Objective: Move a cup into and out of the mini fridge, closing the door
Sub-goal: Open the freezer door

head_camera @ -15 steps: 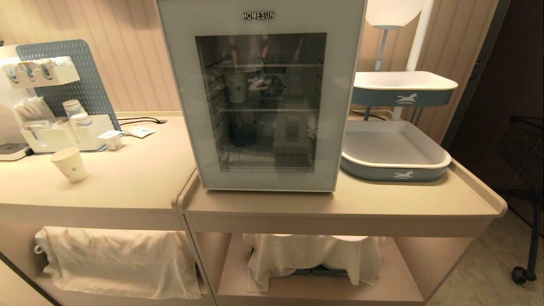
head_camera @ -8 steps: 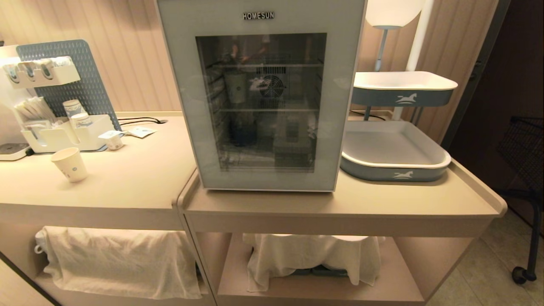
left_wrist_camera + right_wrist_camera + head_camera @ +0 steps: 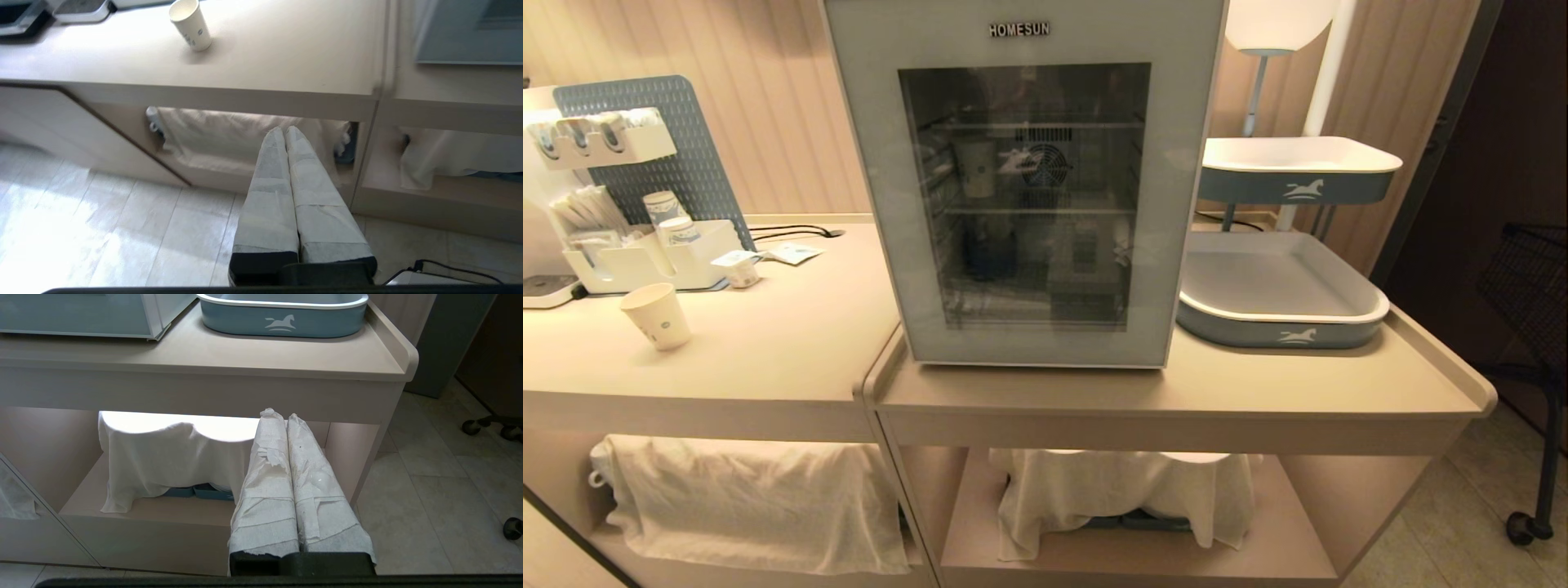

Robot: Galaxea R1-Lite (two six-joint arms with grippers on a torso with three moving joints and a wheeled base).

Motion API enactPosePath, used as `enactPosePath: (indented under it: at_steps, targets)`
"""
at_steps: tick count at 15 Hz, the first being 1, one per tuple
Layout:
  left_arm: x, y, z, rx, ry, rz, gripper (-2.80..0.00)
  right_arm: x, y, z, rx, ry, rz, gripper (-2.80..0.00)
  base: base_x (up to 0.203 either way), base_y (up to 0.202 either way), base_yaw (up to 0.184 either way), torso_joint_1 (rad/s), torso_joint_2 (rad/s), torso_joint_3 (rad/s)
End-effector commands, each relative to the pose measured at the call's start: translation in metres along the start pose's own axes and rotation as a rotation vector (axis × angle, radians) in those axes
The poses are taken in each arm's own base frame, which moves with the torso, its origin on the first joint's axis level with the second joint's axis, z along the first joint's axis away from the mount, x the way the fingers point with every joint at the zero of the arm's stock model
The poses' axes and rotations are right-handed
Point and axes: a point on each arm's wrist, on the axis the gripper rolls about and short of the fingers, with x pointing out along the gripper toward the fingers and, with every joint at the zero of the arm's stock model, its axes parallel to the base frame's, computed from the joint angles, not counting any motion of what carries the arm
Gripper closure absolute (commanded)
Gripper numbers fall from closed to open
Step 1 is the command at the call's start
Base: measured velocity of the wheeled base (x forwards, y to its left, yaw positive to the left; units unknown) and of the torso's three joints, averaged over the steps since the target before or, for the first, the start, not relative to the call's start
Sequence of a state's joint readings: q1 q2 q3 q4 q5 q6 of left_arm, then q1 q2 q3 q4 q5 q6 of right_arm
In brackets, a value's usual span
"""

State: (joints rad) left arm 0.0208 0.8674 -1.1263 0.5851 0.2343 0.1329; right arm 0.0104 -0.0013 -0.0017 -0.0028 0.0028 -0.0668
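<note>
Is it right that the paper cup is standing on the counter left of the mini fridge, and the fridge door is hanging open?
Not quite. The cup does stand on the counter left of the mini fridge, but the door is shut, flush against the fridge front. The head view shows it.

Both tools (image 3: 285, 132) (image 3: 282, 416) apparently pressed closed.
</note>
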Motion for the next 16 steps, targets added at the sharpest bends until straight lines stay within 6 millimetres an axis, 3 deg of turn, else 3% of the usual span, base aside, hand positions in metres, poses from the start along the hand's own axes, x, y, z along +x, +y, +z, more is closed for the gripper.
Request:
enactPosePath:
  at_steps: [1, 4, 8, 11, 16]
  targets:
    - [0.056, -0.009, 0.014, 0.038, 0.152, 0.012, 0.00, 0.000, 0.000, 0.000, -0.001, 0.001, 0.001, 0.00, 0.000, 0.000, 0.000, 0.000, 0.00, 0.000]
    - [0.103, -0.010, 0.023, 0.048, 0.238, 0.044, 0.00, 0.000, 0.000, 0.000, -0.001, 0.001, 0.001, 0.00, 0.000, 0.000, 0.000, 0.000, 0.00, 0.000]
    - [0.171, 0.007, 0.031, 0.027, 0.337, 0.039, 0.00, 0.000, 0.000, 0.000, -0.001, 0.001, 0.001, 0.00, 0.000, 0.000, 0.000, 0.000, 0.00, 0.000]
    - [0.219, 0.018, 0.035, 0.051, 0.316, 0.052, 0.00, 0.000, 0.000, 0.000, -0.001, 0.001, 0.001, 0.00, 0.000, 0.000, 0.000, 0.000, 0.00, 0.000]
    - [0.269, 0.016, 0.048, -0.051, 0.233, -0.192, 0.00, 0.000, 0.000, 0.000, -0.001, 0.001, 0.001, 0.00, 0.000, 0.000, 0.000, 0.000, 0.00, 0.000]
